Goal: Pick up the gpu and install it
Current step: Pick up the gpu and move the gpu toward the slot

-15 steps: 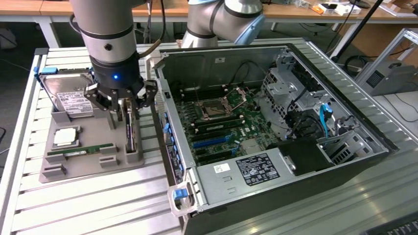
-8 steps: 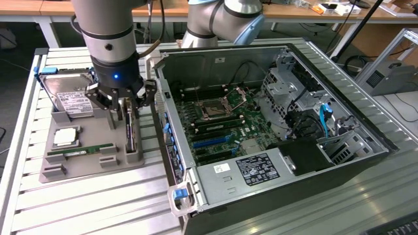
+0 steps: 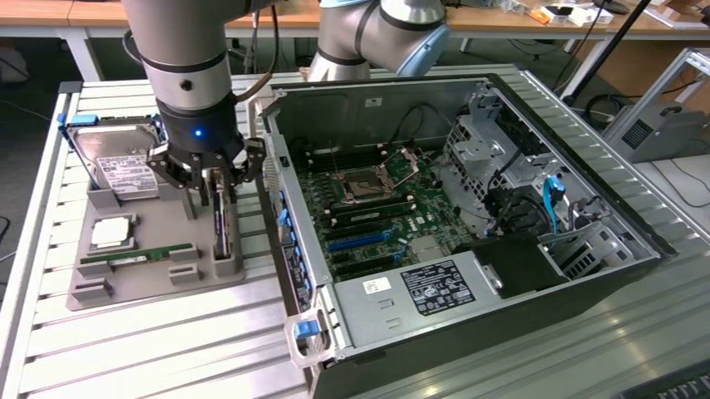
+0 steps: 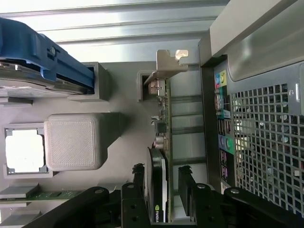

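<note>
the gpu is straddled edge-up by the gripper. its long axis is aligned with the gap between the opened fingers.

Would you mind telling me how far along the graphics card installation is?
Nothing is finished yet: the graphics card stands on edge in the gray holder. The gripper is open, its fingers either side of the card. Lifting it and seating it in the computer case remain.

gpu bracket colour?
Silvery bare metal. The bracket at the end of the gpu shows best in the wrist view.
</note>
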Action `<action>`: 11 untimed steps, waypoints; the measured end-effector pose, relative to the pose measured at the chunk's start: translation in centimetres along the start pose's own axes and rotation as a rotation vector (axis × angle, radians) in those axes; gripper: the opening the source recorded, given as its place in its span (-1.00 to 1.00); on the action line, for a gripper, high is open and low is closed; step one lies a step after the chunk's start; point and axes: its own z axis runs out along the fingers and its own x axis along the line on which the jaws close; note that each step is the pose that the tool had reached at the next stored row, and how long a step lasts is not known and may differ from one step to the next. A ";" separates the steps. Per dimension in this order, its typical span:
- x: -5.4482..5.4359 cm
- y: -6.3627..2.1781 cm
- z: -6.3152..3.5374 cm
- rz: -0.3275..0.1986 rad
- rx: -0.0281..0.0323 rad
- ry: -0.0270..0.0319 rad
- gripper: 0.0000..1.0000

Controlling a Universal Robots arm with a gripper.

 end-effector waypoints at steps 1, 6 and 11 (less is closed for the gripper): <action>0.0 0.00 0.10 0.000 0.0000 0.0001 -0.15; 0.0 0.02 0.54 0.000 0.0000 0.0000 -0.15; 0.0 0.02 0.86 0.000 0.0001 0.0002 -0.15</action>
